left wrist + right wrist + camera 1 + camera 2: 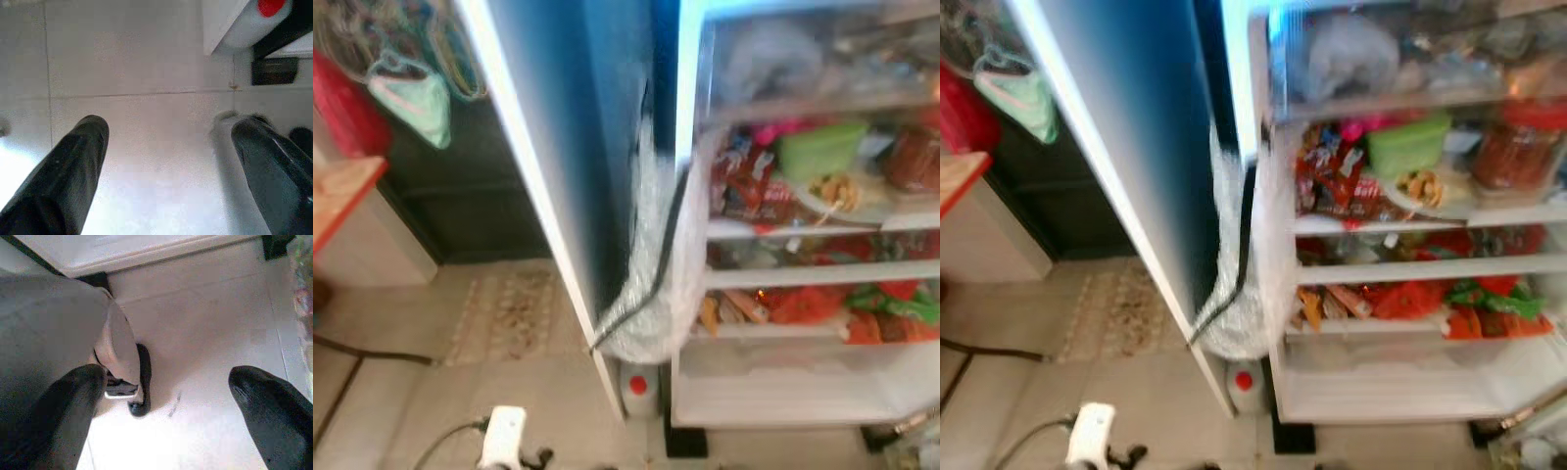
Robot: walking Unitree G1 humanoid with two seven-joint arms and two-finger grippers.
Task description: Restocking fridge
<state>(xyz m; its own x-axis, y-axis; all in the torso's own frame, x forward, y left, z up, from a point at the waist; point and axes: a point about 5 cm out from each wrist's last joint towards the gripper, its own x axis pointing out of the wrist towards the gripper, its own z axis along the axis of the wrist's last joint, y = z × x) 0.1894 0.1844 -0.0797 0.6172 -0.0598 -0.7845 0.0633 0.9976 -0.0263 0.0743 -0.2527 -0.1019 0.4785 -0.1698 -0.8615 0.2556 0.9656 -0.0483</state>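
White fridge (783,392), door (558,147) swung wide open, upper right in the eye views; shelves packed with red snack packets (754,191), a green lidded tub (820,147), a red-capped jar (913,157), red and green bags (891,308) lower down. Crinkled clear plastic sheet (656,284) with black cable at the hinge. White red-capped bottle (639,390) on the pale tiled floor (401,392) at the door's foot. Left gripper (166,171) spread open above tiles, holding nothing. Right gripper (166,416) likewise parted, empty, above floor beside a grey leg.
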